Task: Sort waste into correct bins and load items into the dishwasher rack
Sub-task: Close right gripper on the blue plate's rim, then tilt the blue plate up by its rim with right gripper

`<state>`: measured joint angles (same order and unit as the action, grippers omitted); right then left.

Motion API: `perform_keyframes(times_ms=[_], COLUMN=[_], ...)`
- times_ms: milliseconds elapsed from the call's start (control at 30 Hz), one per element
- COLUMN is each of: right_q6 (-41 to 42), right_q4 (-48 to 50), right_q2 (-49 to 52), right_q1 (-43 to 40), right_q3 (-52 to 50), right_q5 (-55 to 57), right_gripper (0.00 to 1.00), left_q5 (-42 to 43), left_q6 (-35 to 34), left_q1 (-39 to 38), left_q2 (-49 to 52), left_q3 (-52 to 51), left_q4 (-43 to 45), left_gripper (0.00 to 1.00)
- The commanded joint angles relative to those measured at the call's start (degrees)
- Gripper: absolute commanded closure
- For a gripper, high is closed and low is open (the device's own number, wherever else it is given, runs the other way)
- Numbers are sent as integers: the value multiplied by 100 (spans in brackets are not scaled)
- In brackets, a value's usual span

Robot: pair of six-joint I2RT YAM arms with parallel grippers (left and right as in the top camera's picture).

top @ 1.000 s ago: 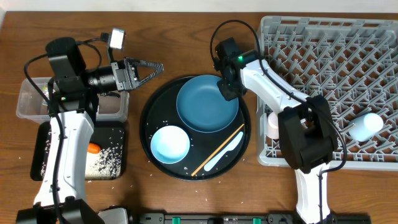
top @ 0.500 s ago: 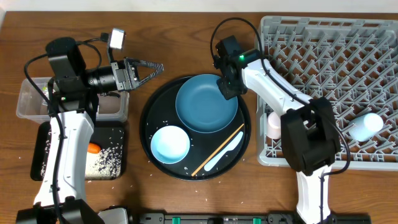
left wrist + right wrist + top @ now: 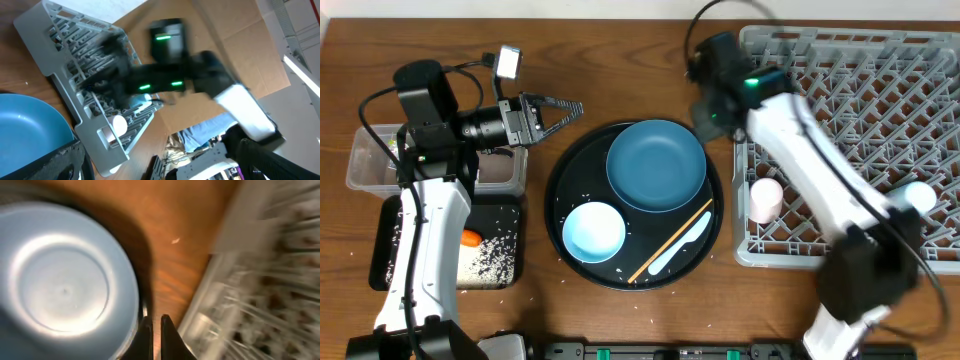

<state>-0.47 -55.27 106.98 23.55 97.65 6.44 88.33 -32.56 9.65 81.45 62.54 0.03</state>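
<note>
Seeing right gripper pressed nearly together, with just a thin slit of wood visible between the fingers and nothing pinched. Sitting just off the upper-right rim of dark-blue plate, next to dishwasher rack edge. Heavy blur there, so can't confirm contact with the plate. Reading left gripper as spread wide, empty, in the air left of round black tray. Got plate, light-blue bowl, chopstick and white spoon all on that tray. Got pink cup and pale cup in the rack. Also carrot and rice grains on flat black tray, beside clear tub.
</note>
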Motion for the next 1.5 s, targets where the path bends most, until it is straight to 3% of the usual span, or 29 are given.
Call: perform_keyframes(times_ms=[0,133,233,367,533,867,1467], right_q6=[-28,-44,-210,-212,-223,-216,-175], right_q4=[-57,-116,-293,-516,-525,-413,83], right_q2=[-861,-1421,-1497,-1213,-470,1021,1609], right_q1=[-271,-553,-651,-614,-315,15,114], right_q3=[-11,-11,-11,-37,-37,-37,-39], right_q5=[273,144,-385,-752,-776,-883,-841], right_gripper=[99,99,91,88,75,78,73], left_q5=[57,57,59,57,59,59,59], left_q6=[98,98,98,98,98,98,98], left_q1=[13,13,15,15,15,13,13], left_q2=[9,11,11,11,11,9,11], left_q3=[0,0,0,0,0,0,0], left_q4=[7,7,7,7,7,7,7], left_gripper=[2,2,2,2,2,2,2])
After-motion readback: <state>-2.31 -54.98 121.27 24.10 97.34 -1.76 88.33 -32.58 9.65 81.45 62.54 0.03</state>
